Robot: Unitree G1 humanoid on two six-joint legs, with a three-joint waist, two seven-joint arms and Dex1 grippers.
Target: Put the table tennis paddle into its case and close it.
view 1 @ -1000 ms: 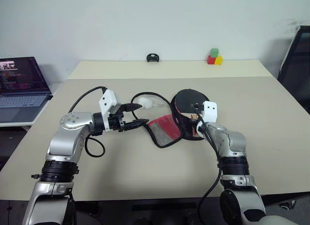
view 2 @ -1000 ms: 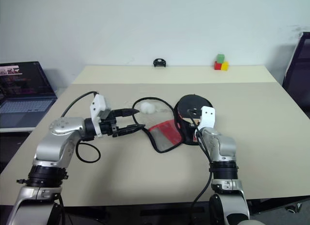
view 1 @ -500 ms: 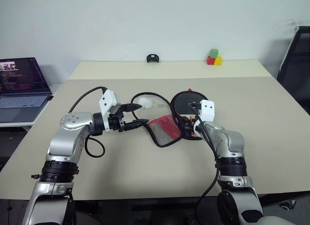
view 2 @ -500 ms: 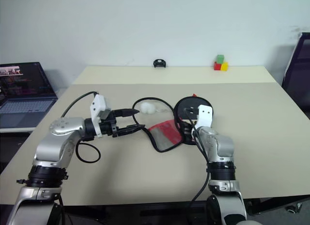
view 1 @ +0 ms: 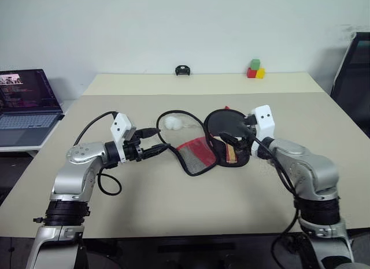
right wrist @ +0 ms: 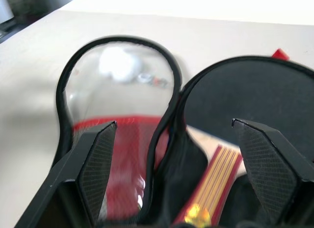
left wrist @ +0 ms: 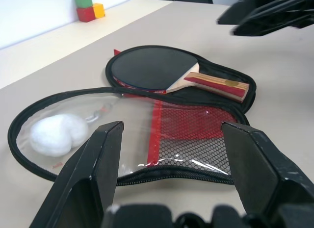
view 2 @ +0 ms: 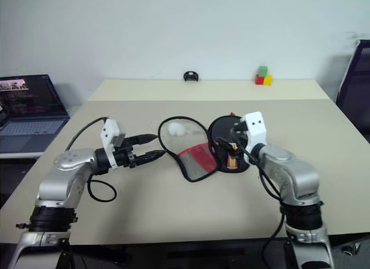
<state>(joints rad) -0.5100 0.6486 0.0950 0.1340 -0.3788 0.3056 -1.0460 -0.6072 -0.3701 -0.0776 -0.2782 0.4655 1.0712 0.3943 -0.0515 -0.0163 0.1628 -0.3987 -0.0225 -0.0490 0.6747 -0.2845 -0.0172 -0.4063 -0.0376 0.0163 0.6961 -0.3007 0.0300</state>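
My left pincer point(view 1: 156, 147) stands wide open and holds nothing. Just ahead of its tips lies the open flap of the soft black fabric case point(left wrist: 162, 139), with its red panel and mesh pocket. Beyond the flap, the flat black-faced paddle with its striped wooden handle point(left wrist: 167, 71) already lies in the case's far half. My right pincer point(view 1: 237, 133) hovers over that handle, fingers spread and empty. To close well, I judge I should pinch the flap's zipper rim nearest my left tips, fold it over the paddle squarely, and steady the handle end with my right.
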